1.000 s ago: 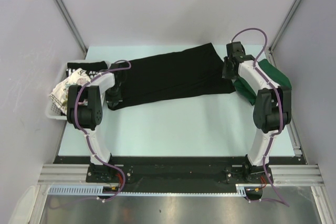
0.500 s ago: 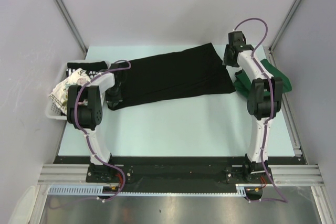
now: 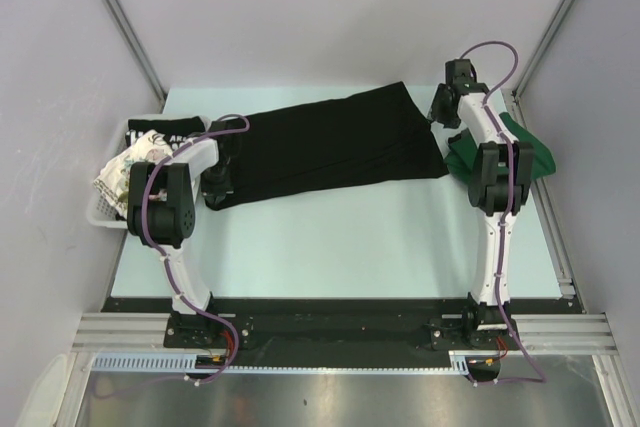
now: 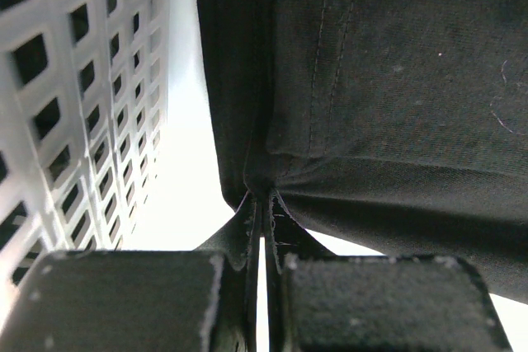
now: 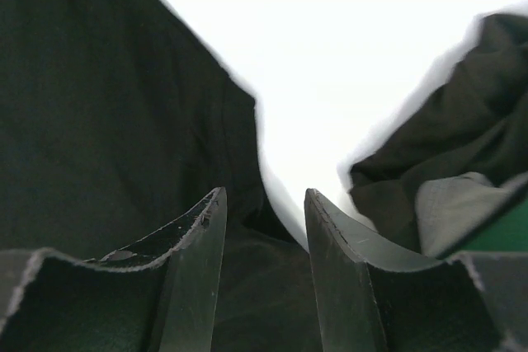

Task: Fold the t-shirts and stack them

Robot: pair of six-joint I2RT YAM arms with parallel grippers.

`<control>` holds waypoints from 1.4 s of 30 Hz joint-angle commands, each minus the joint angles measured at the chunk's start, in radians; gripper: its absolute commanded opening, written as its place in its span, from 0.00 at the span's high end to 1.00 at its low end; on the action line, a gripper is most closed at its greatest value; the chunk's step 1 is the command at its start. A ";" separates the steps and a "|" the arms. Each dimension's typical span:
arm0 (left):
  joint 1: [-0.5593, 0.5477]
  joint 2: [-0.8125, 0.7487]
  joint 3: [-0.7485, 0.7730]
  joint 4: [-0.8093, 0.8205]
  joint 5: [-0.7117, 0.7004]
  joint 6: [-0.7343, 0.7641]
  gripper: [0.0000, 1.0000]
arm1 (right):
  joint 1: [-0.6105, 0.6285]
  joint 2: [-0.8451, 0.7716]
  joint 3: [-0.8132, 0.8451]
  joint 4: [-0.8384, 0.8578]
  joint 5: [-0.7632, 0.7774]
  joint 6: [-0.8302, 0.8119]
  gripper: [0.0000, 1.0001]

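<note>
A large plain black t-shirt (image 3: 335,147) lies spread across the back of the table. My left gripper (image 3: 216,185) is at the shirt's left end, shut on a pinch of its black hem (image 4: 261,204). My right gripper (image 3: 439,115) hovers over the middle of the shirt's right edge. Its jaws are open, with black cloth lying below them and nothing clamped (image 5: 264,204). A dark green t-shirt (image 3: 525,147) lies crumpled at the right edge, and shows on the right in the right wrist view (image 5: 462,171). A black lettered t-shirt (image 3: 160,135) and a floral t-shirt (image 3: 125,167) lie in the basket.
The white slatted basket (image 3: 100,215) stands at the table's left edge, close beside my left gripper, its wall (image 4: 74,105) filling the left of the left wrist view. Grey walls enclose the table on three sides. Pale tabletop (image 3: 330,237) stretches in front of the black shirt.
My right gripper has opened wider and its arm has swung back, straightening out. The left arm and the black shirt have stayed still.
</note>
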 commanded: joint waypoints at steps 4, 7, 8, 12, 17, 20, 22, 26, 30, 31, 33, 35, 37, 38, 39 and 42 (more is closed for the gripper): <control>0.019 -0.006 0.028 -0.017 -0.014 0.008 1.00 | 0.007 0.019 0.027 0.005 -0.076 0.056 0.52; 0.019 -0.009 0.026 -0.017 -0.014 0.008 1.00 | 0.008 0.021 0.021 0.007 -0.085 0.064 0.52; 0.019 -0.009 0.025 -0.015 -0.016 0.008 1.00 | 0.008 0.021 0.021 0.007 -0.085 0.062 0.53; 0.019 -0.010 0.023 -0.014 -0.014 0.008 1.00 | 0.008 0.016 0.007 0.012 -0.091 0.067 0.53; 0.019 -0.009 0.025 -0.015 -0.013 0.008 1.00 | 0.005 0.011 -0.022 0.010 -0.094 0.067 0.54; 0.019 -0.009 0.023 -0.015 -0.013 0.008 1.00 | 0.003 0.005 -0.036 0.012 -0.097 0.069 0.55; 0.019 -0.008 0.023 -0.014 -0.013 0.008 1.00 | 0.002 0.004 -0.041 0.010 -0.097 0.069 0.55; 0.019 -0.008 0.025 -0.015 -0.013 0.006 1.00 | 0.002 -0.004 -0.059 0.018 -0.131 0.073 0.62; 0.019 -0.008 0.025 -0.015 -0.014 0.006 1.00 | 0.002 -0.009 -0.079 0.042 -0.157 0.076 0.84; 0.019 -0.006 0.025 -0.014 -0.014 0.006 1.00 | 0.002 -0.007 -0.081 0.047 -0.163 0.076 0.89; 0.019 -0.008 0.025 -0.015 -0.014 0.008 1.00 | 0.002 -0.001 -0.076 0.053 -0.179 0.076 1.00; 0.019 -0.008 0.025 -0.017 -0.016 0.008 1.00 | 0.002 0.004 -0.067 0.056 -0.188 0.078 1.00; 0.019 -0.008 0.022 -0.014 -0.016 0.008 1.00 | 0.002 0.008 -0.056 0.064 -0.194 0.078 1.00; 0.019 -0.009 0.020 -0.015 -0.016 0.008 1.00 | 0.002 0.008 -0.052 0.067 -0.200 0.078 1.00; 0.019 -0.009 0.019 -0.014 -0.017 0.008 1.00 | 0.003 0.007 -0.048 0.073 -0.203 0.075 1.00; 0.019 -0.011 0.014 -0.011 -0.016 0.008 1.00 | 0.008 0.008 -0.022 0.084 -0.203 0.056 1.00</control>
